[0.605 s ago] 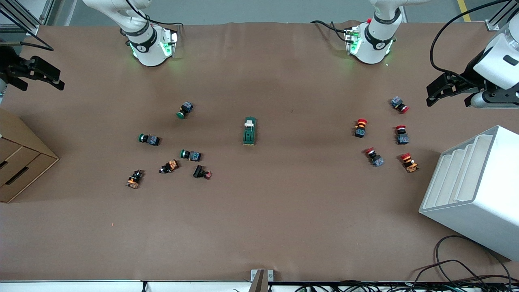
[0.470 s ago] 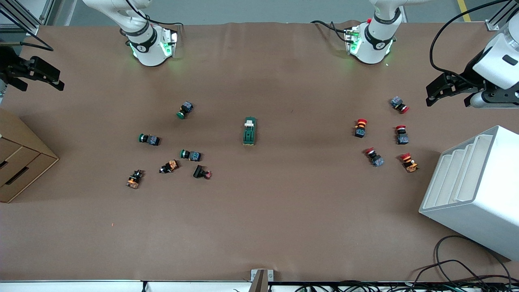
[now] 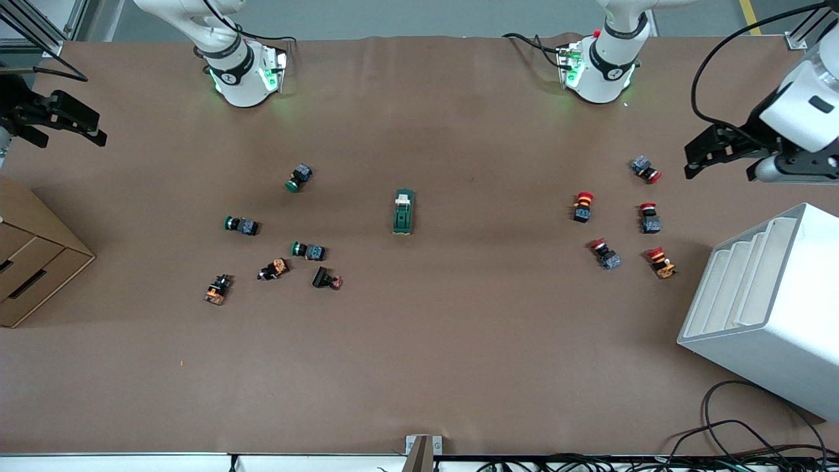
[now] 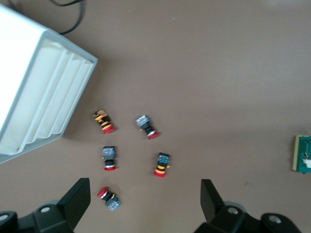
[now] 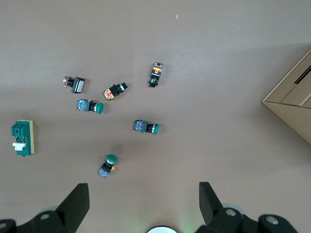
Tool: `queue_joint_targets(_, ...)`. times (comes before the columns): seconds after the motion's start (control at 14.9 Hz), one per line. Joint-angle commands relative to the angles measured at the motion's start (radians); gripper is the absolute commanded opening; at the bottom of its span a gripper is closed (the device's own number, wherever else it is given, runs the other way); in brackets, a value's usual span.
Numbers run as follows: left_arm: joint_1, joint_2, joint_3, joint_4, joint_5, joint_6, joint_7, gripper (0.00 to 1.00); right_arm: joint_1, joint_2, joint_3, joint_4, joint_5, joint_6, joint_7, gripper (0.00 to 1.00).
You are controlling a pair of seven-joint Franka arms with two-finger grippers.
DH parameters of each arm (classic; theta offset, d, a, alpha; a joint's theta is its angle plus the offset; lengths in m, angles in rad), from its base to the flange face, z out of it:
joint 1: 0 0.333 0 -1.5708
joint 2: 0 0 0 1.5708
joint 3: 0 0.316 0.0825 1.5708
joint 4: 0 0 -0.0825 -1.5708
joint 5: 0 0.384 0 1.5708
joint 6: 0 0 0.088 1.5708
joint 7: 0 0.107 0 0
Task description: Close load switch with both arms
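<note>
The load switch [image 3: 403,212], a dark green block with a cream lever at its end nearer the robot bases, lies flat at the table's middle. It also shows in the left wrist view [image 4: 303,154] and the right wrist view [image 5: 22,138]. My left gripper [image 3: 704,156] hangs open and empty high over the left arm's end of the table, above a red-capped button [image 4: 109,199]. My right gripper [image 3: 72,121] hangs open and empty high over the right arm's end of the table.
Several red-capped push buttons [image 3: 646,170] lie toward the left arm's end. Green-capped and orange ones [image 3: 241,225] lie toward the right arm's end. A white slotted rack [image 3: 767,308] stands at the left arm's end, a cardboard drawer box [image 3: 33,262] at the right arm's end.
My left gripper has drifted slightly toward the table's middle. My right gripper has not moved. The load switch and buttons have not moved.
</note>
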Motion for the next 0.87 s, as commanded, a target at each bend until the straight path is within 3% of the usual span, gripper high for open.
queue_joint_targets(0.0, -0.055, 0.025, -0.063, 0.036, 0.004, -0.024, -0.123, 1.00, 0.001, -0.024, -0.005, -0.027, 0.011, 0.004, 0.009, 1.00)
queue_joint_targets(0.27, -0.182, 0.063, -0.130, 0.033, 0.015, 0.007, -0.422, 1.00, 0.001, -0.024, -0.005, -0.024, 0.000, -0.001, 0.005, 1.00)
queue_joint_targets(0.54, -0.371, 0.108, -0.133, 0.030, 0.030, 0.038, -0.757, 1.00, -0.008, -0.021, -0.004, -0.022, 0.000, 0.001, 0.005, 1.00)
queue_joint_targets(0.81, -0.567, 0.194, -0.135, 0.028, 0.148, 0.073, -1.034, 1.00, -0.007, -0.019, -0.004, -0.022, 0.000, -0.009, 0.005, 1.00)
